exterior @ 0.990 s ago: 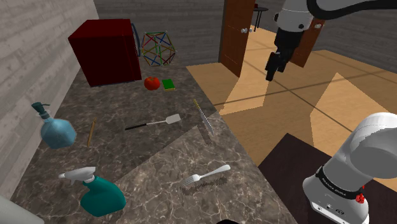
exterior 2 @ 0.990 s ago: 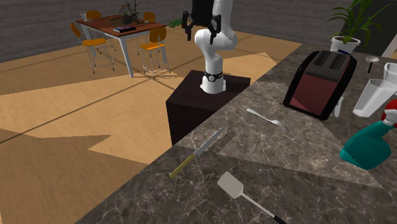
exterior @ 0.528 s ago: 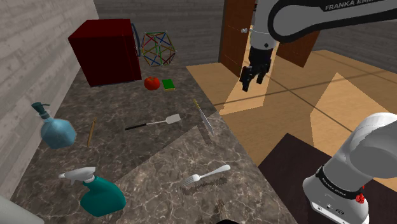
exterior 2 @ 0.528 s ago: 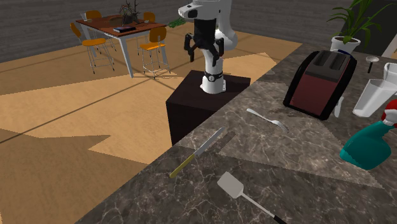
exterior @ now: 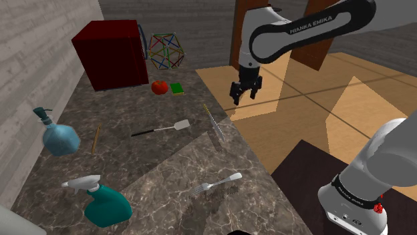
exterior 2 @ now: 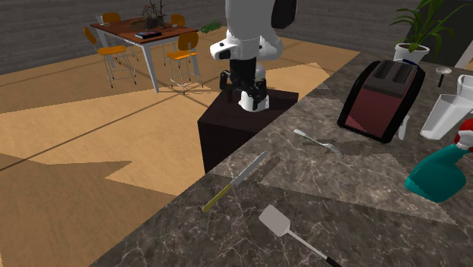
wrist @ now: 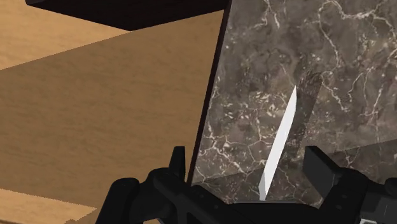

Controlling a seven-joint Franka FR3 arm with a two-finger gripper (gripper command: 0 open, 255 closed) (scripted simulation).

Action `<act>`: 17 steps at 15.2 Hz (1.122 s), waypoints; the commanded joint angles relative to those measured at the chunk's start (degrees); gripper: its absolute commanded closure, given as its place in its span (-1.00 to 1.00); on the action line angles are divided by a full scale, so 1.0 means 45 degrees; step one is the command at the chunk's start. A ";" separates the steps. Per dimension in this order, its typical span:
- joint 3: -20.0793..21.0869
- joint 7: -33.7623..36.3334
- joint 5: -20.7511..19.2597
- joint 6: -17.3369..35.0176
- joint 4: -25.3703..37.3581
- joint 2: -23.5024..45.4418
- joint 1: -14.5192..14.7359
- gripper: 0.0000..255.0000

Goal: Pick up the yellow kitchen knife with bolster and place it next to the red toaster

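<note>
With fingers spread wide, the gripper (exterior: 245,94) hangs over the thin knife (exterior: 214,123) near the counter (exterior: 167,179) edge, so a clumsy bump could knock it off.

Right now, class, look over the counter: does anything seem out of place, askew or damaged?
Nothing looks spilled or damaged. The knife lies close to the edge of the counter, where a nudge might send it off; a fork and a spatula lie loose nearby.

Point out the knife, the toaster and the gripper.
knife (exterior 2: 236,180), second exterior view, mid-length on its blade.
toaster (exterior 2: 377,104), second exterior view, its red side panel.
gripper (exterior: 244,97), shoulder view, midway between its fingertips.
</note>
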 commanded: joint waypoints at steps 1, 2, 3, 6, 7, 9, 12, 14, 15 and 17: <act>0.0157 0.0582 -0.0054 0.0462 0.0650 0.1195 0.0009 -1.00; 0.0193 0.0812 -0.0083 0.0655 0.0915 0.1695 0.0009 -1.00; 0.0218 0.1040 -0.0116 0.0835 0.1195 0.2197 0.0016 -1.00; 0.0245 0.1698 -0.0226 0.1292 0.2130 0.3712 0.0069 -1.00; 0.0238 0.1906 -0.0262 0.1417 0.2474 0.4218 0.0097 -1.00; 0.0204 0.2304 -0.0327 0.1624 0.3209 0.5234 0.0166 -1.00; 0.0113 0.2848 -0.0392 0.1825 0.4439 0.6765 0.0295 -1.00; 0.0035 0.3175 -0.0408 0.1886 0.5348 0.7795 0.0390 -1.00; 0.0012 0.3250 -0.0407 0.1891 0.5583 0.8049 0.0416 -1.00; -0.0001 0.3266 -0.0432 0.2175 0.5466 0.8215 0.0440 -1.00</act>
